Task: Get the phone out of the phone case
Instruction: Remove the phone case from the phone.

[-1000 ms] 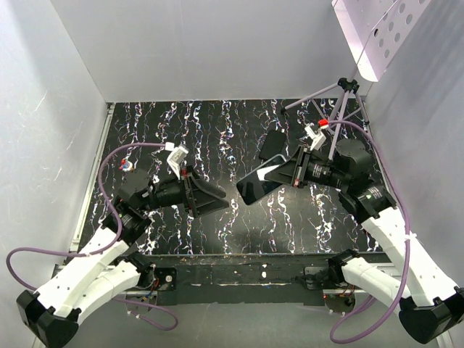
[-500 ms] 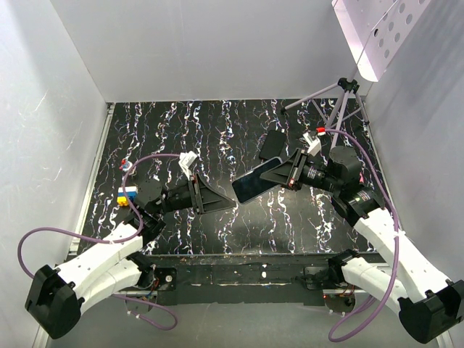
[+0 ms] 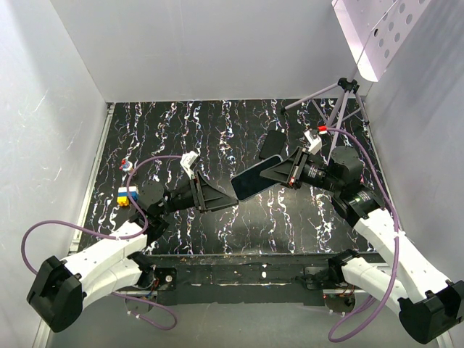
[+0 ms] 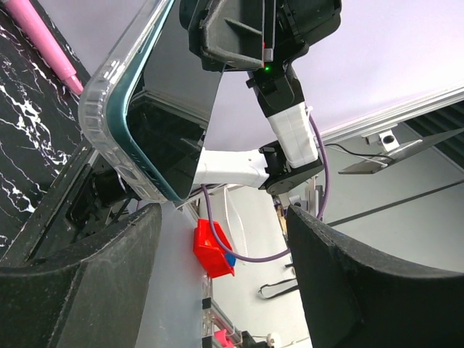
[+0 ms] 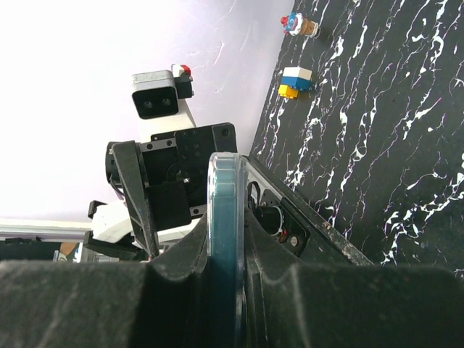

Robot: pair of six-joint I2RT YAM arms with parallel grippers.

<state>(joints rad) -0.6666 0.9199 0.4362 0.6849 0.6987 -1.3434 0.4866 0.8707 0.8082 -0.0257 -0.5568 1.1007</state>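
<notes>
Now the right pincer [image 3: 275, 171] squeezes the flat, dark, shiny phone [image 3: 251, 184] with a clear rim. The left pincer [image 3: 223, 197] gapes wide and empty just beside it.

Black marble-look tabletop [image 3: 217, 123], white veins, fills middle; plain white back wall [image 3: 210, 51] at 12 o'clock; white left wall [image 3: 43, 130] at 9 o'clock; white right wall [image 3: 428, 130] at 3 o'clock; white perforated panel [image 3: 380, 32] tilted at 1 o'clock; grey tripod [image 3: 341, 101] on tabletop at 2 o'clock; dark metal rail [image 3: 239, 272] along near edge, 6 o'clock; light soft, even.
</notes>
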